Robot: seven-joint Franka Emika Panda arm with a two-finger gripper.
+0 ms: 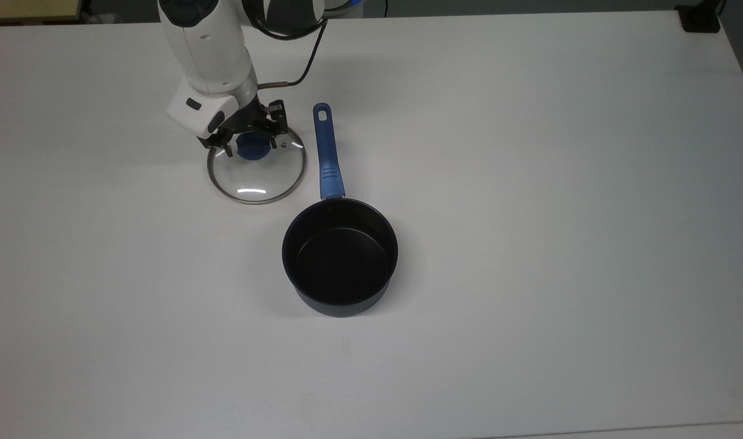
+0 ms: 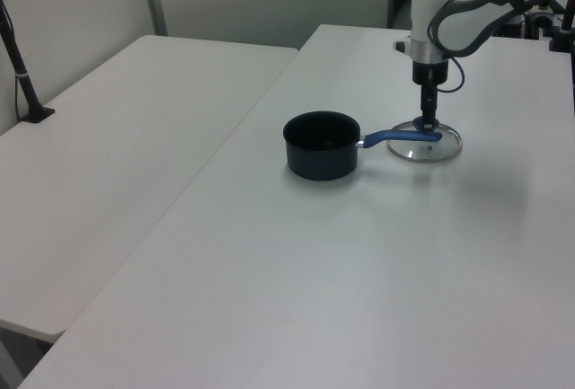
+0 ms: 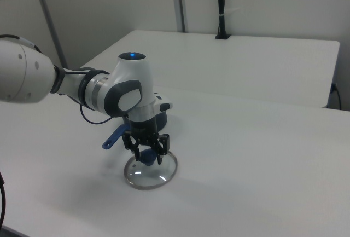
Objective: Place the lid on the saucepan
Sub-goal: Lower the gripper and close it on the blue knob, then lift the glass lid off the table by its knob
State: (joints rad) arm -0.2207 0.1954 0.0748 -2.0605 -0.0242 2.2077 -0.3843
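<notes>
The lid (image 1: 256,174) lies flat on the white table (image 1: 529,183), clear glass with a metal rim and a blue knob (image 1: 253,148). My gripper (image 1: 251,141) hangs straight down over the knob, open, one finger on each side of it. The right view has the gripper (image 3: 146,152) low over the lid (image 3: 158,174), with the knob (image 3: 145,159) between the fingers. The dark saucepan (image 1: 339,256) stands upright towards the top view's bottom right of the lid, black inside and with nothing in it. Its long blue handle (image 1: 327,152) runs just past the lid's rim. The left view shows the saucepan (image 2: 322,144), lid (image 2: 440,145) and gripper (image 2: 429,125).
A black cable (image 1: 307,52) trails from my wrist toward the table's far edge. A black block (image 1: 700,18) sits in the top view's upper right corner. In the left view a second white table (image 2: 117,146) adjoins on the left, with a black post (image 2: 22,70) clamped to it.
</notes>
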